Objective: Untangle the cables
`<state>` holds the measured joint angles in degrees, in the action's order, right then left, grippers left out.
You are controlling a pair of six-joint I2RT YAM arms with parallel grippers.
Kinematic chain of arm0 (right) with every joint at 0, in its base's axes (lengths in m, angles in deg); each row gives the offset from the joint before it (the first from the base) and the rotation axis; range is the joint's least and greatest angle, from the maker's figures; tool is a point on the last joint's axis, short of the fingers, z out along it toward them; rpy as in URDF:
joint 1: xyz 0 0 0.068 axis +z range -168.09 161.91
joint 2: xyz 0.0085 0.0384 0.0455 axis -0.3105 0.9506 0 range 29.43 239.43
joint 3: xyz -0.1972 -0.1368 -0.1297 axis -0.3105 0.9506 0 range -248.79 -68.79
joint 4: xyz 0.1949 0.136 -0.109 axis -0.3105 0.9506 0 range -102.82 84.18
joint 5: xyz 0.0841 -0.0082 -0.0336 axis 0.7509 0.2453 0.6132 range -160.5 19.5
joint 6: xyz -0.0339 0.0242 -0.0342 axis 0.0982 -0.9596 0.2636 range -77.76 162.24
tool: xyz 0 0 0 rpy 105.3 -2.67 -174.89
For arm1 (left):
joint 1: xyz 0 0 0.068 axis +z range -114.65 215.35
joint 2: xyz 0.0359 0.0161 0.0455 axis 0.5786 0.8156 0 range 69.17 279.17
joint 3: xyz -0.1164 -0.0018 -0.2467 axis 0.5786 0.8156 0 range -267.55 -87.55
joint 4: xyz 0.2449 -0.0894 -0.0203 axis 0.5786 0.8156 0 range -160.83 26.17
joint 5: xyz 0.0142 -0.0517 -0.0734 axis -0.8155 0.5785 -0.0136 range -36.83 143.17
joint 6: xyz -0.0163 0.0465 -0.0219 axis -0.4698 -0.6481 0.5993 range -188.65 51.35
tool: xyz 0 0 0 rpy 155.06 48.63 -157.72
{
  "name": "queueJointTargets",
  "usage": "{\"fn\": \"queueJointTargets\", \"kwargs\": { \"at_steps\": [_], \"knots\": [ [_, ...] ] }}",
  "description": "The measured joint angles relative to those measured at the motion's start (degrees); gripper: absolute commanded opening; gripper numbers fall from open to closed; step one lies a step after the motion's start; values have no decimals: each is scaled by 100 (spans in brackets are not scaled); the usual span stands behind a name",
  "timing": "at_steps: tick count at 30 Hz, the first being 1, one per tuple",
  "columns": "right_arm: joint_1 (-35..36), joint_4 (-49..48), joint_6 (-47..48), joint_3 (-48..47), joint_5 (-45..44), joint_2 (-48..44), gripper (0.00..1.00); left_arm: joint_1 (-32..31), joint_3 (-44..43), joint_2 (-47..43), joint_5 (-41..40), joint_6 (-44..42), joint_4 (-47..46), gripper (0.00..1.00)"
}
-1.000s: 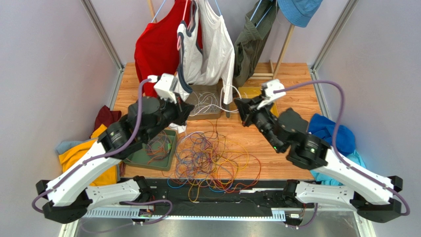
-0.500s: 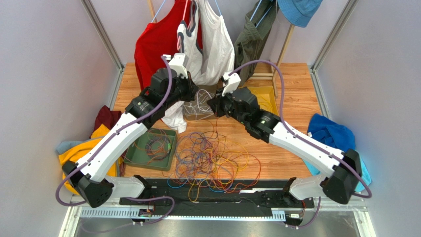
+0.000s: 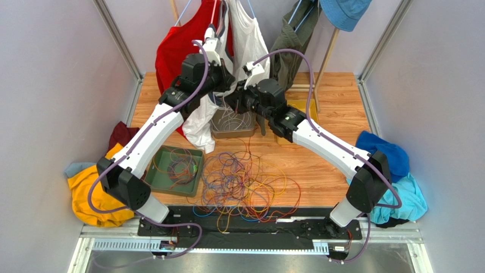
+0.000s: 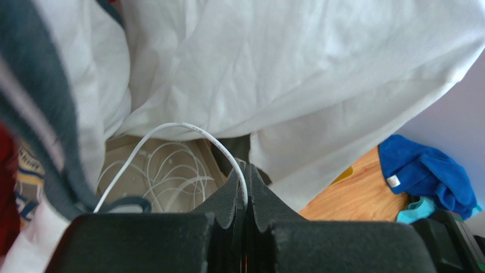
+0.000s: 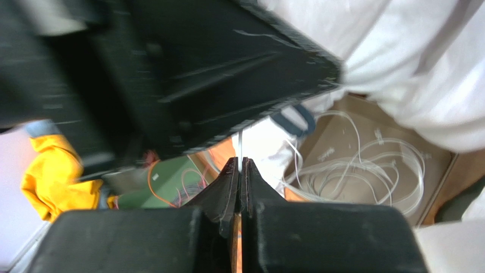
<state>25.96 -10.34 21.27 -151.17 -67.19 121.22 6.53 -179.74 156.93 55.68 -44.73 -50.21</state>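
While left claw and right claw each pinch a white cable, likely one strand, next is dropping it into the tray.

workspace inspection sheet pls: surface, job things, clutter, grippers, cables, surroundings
surface: wooden table, partly covered
job's things: cable snarl mid-table; more cables in green tray; white cables in tan box
clutter: yellow garment left, blue garment right
grippers: left gripper and right gripper at the far side, each with jaws shut on a white cable
cables: lilac hoses arch over the far side
surroundings: red shirt and white shirt hanging at the far edge; grey walls
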Motion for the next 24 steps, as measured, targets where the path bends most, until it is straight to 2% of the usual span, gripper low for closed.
{"fn": "queueJointTargets", "kwargs": {
  "at_steps": [5, 9, 17, 24],
  "knots": [
    [-188, -339, -11, -42, 136, 98, 0, 66, -138, 363, 177, -7, -407, 0],
    [-481, -756, -127, 308, 256, 483, 0, 129, 42, 601, 184, -24, -905, 0],
    [-728, -791, -175, 612, 289, 1493, 0, 424, 389, 979, 214, -17, -1755, 0],
    [-739, -901, -175, 645, 310, 1572, 0, 474, 407, 970, 330, -4, -1969, 0]
  ]
}}
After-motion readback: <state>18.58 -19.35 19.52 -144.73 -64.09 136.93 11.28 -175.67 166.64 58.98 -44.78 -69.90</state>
